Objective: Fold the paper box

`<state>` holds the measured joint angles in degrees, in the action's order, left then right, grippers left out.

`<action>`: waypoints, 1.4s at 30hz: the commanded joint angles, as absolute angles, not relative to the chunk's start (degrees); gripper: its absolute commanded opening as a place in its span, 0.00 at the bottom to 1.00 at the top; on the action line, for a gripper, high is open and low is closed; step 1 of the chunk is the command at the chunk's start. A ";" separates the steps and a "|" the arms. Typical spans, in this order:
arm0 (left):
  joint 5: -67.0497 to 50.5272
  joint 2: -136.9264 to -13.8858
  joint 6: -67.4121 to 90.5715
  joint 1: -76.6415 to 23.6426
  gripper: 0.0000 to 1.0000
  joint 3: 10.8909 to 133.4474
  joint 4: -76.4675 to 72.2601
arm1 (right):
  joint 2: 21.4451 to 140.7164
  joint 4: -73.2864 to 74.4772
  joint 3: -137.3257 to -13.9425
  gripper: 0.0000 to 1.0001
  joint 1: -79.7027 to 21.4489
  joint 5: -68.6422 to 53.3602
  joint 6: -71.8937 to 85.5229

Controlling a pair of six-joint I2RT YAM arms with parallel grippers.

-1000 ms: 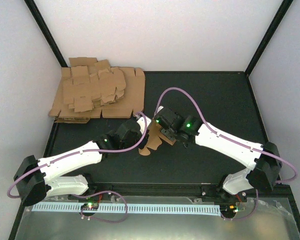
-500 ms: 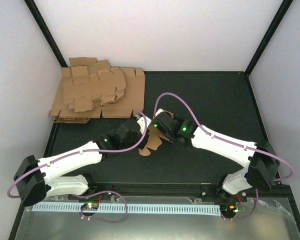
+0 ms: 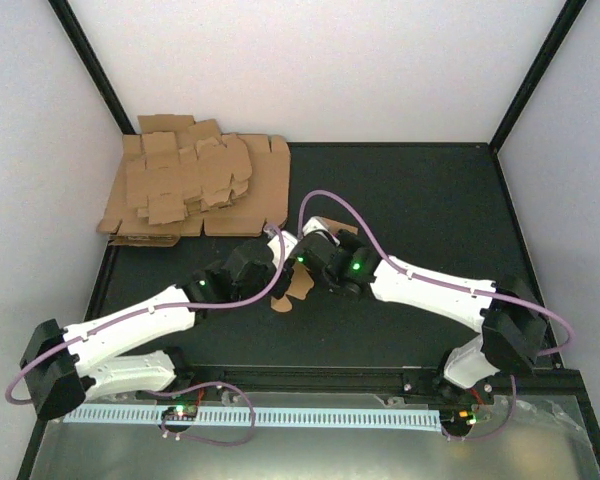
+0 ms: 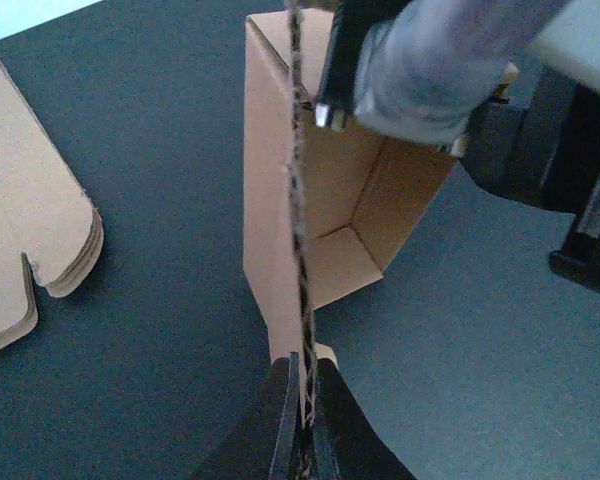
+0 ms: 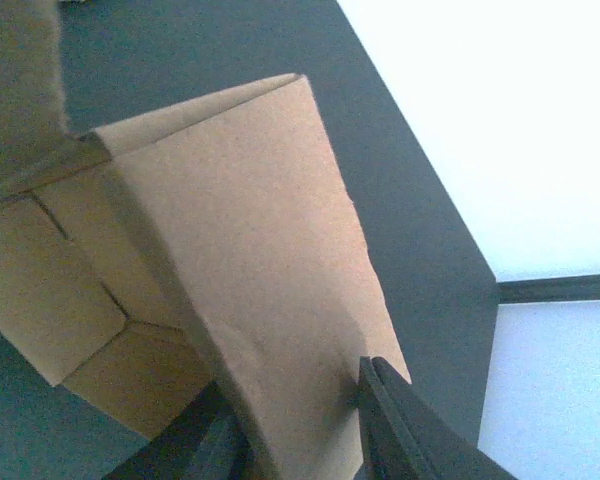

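Shows, from above, two white robot arms meeting near the middle of a black table [image 3: 430,200], over a small brown paper box [image 3: 292,292]. Places the box between the two arm tips, well apart from a pile of flat cardboard sheets [image 3: 195,190] in the far left corner. Sets the left gripper [image 3: 268,262] at the box's left side and the right gripper [image 3: 315,252] at its right, close together.

From the left wrist: shows dark fingers [image 4: 280,420] pinched tight on the edge of one thin cardboard wall, seen edge-on. Behind that wall, shows the box open, inner flaps folded in, held above the table.

From the right wrist: shows a broad cardboard panel running down between two dark fingers [image 5: 390,420], one of them touching the panel's right edge. Cannot tell whether clamped on the panel or merely straddling it.
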<state>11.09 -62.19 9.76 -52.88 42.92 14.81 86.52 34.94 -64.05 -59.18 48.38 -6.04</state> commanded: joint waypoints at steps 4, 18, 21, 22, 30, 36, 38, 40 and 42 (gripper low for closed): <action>6.73 -57.73 9.48 -51.97 0.02 45.66 11.78 | 86.55 27.33 -61.09 0.22 -59.99 52.35 -5.76; -17.28 -57.84 18.82 -42.58 0.02 59.43 26.68 | 81.42 28.58 -59.87 0.18 -59.94 40.13 -3.94; -23.71 -59.09 21.92 -39.69 0.04 61.92 29.47 | 79.78 30.45 -60.23 0.18 -59.88 33.12 -2.74; -25.85 -59.68 22.89 -38.63 0.04 62.75 30.47 | 79.46 31.48 -60.52 0.18 -59.81 30.54 -2.24; -43.59 -64.21 27.25 -30.13 0.05 63.43 30.76 | 79.44 40.51 -63.25 0.18 -59.55 14.19 -0.38; -52.93 -70.43 26.75 -26.99 0.03 61.04 30.32 | 79.00 43.18 -62.14 0.19 -59.33 5.20 -0.24; -53.70 -72.82 25.11 -26.61 0.03 60.91 31.66 | 79.62 44.64 -62.14 0.20 -59.33 3.05 0.25; -53.56 -76.06 23.33 -26.45 0.04 60.84 32.75 | 80.23 45.79 -61.78 0.21 -59.27 1.82 0.90; -53.57 -78.06 21.87 -26.28 0.05 60.82 33.46 | 80.58 46.30 -60.92 0.22 -59.24 1.76 1.56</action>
<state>-49.87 -75.05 25.23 -27.05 60.40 36.56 79.81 45.21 -61.60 -58.57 10.39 -0.36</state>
